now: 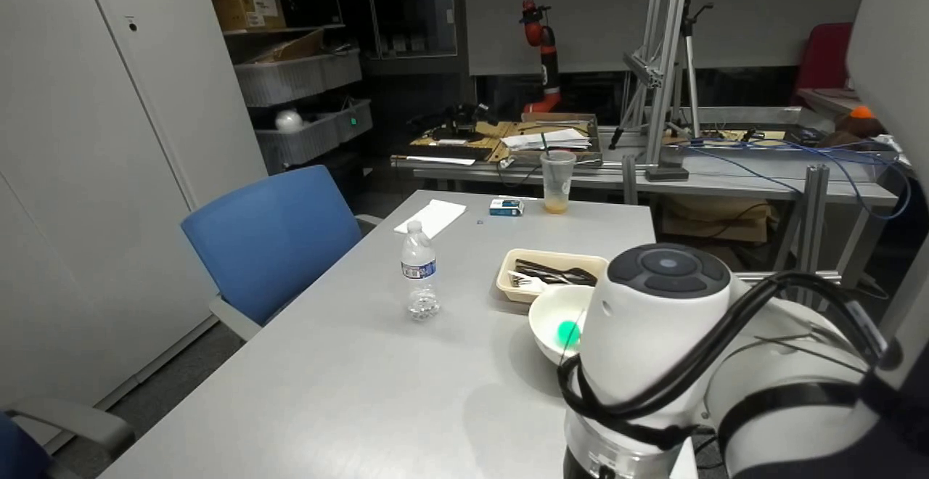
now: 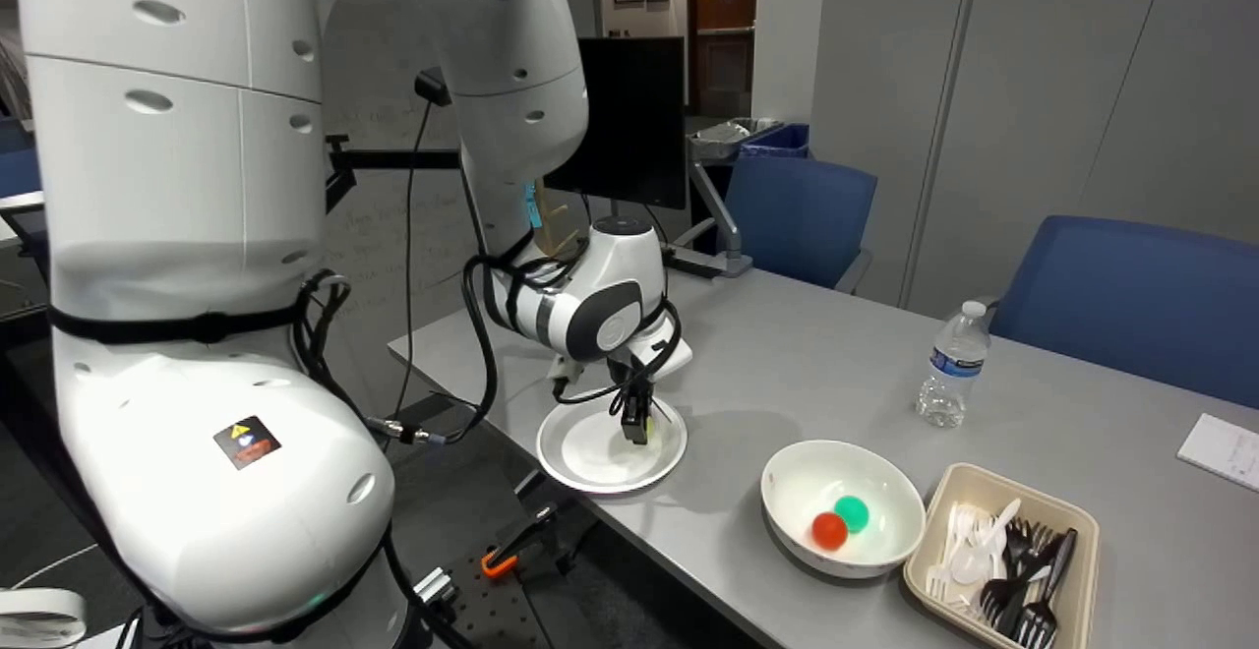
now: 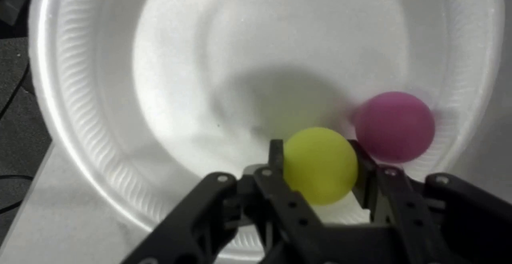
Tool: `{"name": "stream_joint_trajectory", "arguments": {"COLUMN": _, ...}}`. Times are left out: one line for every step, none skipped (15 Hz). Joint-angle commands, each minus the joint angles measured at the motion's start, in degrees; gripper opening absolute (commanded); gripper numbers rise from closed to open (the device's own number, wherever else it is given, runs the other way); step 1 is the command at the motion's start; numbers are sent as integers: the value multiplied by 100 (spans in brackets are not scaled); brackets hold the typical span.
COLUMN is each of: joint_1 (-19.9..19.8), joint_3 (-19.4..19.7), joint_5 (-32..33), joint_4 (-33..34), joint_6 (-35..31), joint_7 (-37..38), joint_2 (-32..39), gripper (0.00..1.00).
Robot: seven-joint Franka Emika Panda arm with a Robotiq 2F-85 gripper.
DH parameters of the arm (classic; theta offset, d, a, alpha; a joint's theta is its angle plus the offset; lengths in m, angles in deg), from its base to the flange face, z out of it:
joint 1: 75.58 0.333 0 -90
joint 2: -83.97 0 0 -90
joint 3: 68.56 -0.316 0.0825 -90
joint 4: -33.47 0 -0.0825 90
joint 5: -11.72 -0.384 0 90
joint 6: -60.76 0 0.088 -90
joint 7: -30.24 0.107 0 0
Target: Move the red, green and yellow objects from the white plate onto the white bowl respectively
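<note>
The yellow ball (image 3: 320,166) is held between both fingers of my gripper (image 3: 317,152), over the white plate (image 3: 76,108). In an exterior view the gripper (image 2: 637,423) points down over the plate (image 2: 563,457), with only a sliver of the yellow ball (image 2: 650,429) showing. I cannot tell how far the ball is off the plate. The red ball (image 2: 829,531) and the green ball (image 2: 852,513) lie together in the white bowl (image 2: 787,526). In an exterior view the green ball (image 1: 568,334) shows in the bowl (image 1: 541,316); the arm hides part of the bowl.
A pink ball (image 3: 394,127) lies on the plate, close beside the gripper's right finger. A beige tray of cutlery (image 2: 1077,570) stands beside the bowl. A water bottle (image 2: 952,366) stands farther back. The plate lies near the table edge.
</note>
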Motion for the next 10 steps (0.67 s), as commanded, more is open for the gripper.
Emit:
{"name": "stream_joint_trajectory", "arguments": {"joint_1": -185, "joint_3": 62, "joint_5": -69, "joint_4": -172, "joint_6": 585, "joint_7": -408, "joint_2": -874, "gripper": 16}}
{"name": "stream_joint_trajectory", "arguments": {"joint_1": -190, "joint_3": 167, "joint_5": 37, "joint_4": -161, "joint_6": 719, "joint_7": -433, "joint_2": -1035, "gripper": 16}}
{"name": "stream_joint_trajectory", "arguments": {"joint_1": -197, "joint_3": 340, "joint_5": 212, "joint_4": -130, "joint_6": 889, "joint_7": -411, "joint_2": -1208, "gripper": 16}}
{"name": "stream_joint_trajectory", "arguments": {"joint_1": -273, "joint_3": 432, "joint_5": 356, "joint_4": -105, "joint_6": 1029, "joint_7": -395, "joint_2": -1353, "gripper": 16}}
{"name": "stream_joint_trajectory", "arguments": {"joint_1": -320, "joint_3": 479, "joint_5": 508, "joint_4": -79, "joint_6": 1160, "joint_7": -289, "joint_2": -1469, "gripper": 16}}
{"name": "stream_joint_trajectory", "arguments": {"joint_1": -409, "joint_3": 507, "joint_5": 674, "joint_4": -55, "joint_6": 1271, "joint_7": -197, "joint_2": -1578, "gripper": 16}}
{"name": "stream_joint_trajectory", "arguments": {"joint_1": -504, "joint_3": 511, "joint_5": 828, "joint_4": -38, "joint_6": 1363, "joint_7": -94, "joint_2": -1669, "gripper": 16}}
{"name": "stream_joint_trajectory", "arguments": {"joint_1": -609, "joint_3": 479, "joint_5": 929, "joint_4": -27, "joint_6": 1445, "joint_7": 14, "joint_2": -1756, "gripper": 16}}
{"name": "stream_joint_trajectory", "arguments": {"joint_1": -706, "joint_3": 432, "joint_5": 994, "joint_4": -19, "joint_6": 1515, "joint_7": 112, "joint_2": -1828, "gripper": 16}}
{"name": "stream_joint_trajectory", "arguments": {"joint_1": -789, "joint_3": 379, "joint_5": 1003, "joint_4": -13, "joint_6": 1572, "joint_7": 210, "joint_2": -1883, "gripper": 16}}
